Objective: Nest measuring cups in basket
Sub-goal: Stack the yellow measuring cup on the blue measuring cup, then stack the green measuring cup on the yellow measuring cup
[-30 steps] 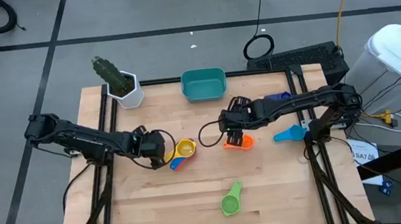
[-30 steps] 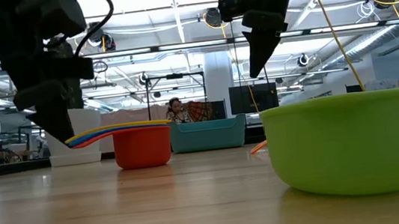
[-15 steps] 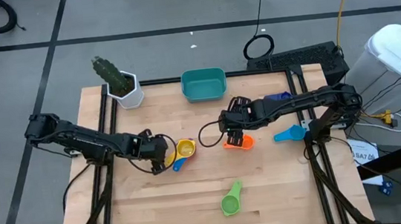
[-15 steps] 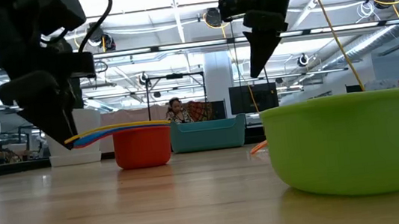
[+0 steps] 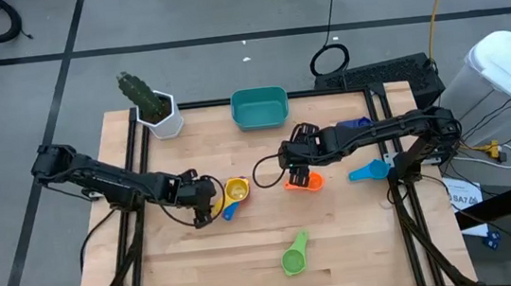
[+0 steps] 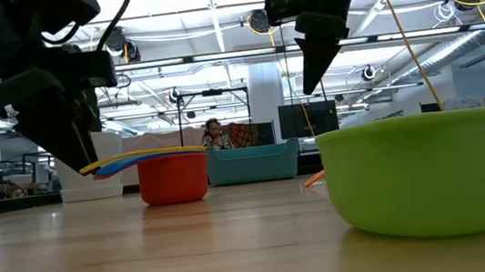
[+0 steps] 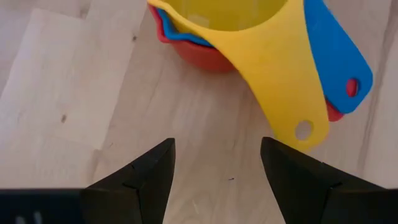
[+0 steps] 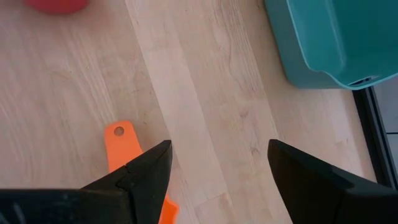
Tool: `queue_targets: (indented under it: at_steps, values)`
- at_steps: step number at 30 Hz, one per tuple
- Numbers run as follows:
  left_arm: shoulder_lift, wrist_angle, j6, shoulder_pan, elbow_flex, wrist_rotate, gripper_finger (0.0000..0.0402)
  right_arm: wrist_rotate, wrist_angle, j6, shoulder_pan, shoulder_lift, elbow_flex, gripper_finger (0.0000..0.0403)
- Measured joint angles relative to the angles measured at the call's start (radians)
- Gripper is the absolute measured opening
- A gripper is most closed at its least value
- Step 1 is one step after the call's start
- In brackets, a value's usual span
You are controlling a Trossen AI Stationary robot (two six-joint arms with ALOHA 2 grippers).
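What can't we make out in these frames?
- Orange cup: handle partly covered by the right gripper in the high view, bowl cut off by the edge in the right wrist view.
- Stacked cups: the left wrist view's top edge cuts off the bowls.
- Dark blue cup: mostly hidden by the right arm in the high view.

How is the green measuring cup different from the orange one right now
The green measuring cup lies alone near the table's front edge, with no arm near it; the orange measuring cup lies mid-table, directly under the open right gripper. From above, the green cup shows whole, while the orange one is partly hidden by the gripper. Both rest on the wooden table, outside the teal basket.
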Motion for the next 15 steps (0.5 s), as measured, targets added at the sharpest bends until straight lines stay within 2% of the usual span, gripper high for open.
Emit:
queue_targets:
  at_steps: [4, 6, 12, 15]
  values:
    - [0.000, -0.002, 0.000, 0.000, 0.000, -0.001, 0.0241, -0.001, 0.027, 0.000, 0.000, 0.000, -0.036, 0.0256]
    - [0.000, -0.005, 0.003, 0.000, 0.000, -0.002, 0.0241, -0.034, 0.042, -0.010, 0.000, 0.000, -0.068, 0.0256]
    - [0.000, -0.072, 0.008, 0.013, 0.000, -0.048, 0.0241, -0.433, 0.155, -0.046, 0.016, 0.000, -0.190, 0.0256]
    - [0.000, -0.083, 0.010, 0.021, 0.000, -0.064, 0.0241, -0.459, 0.132, -0.002, 0.065, 0.000, -0.203, 0.0255]
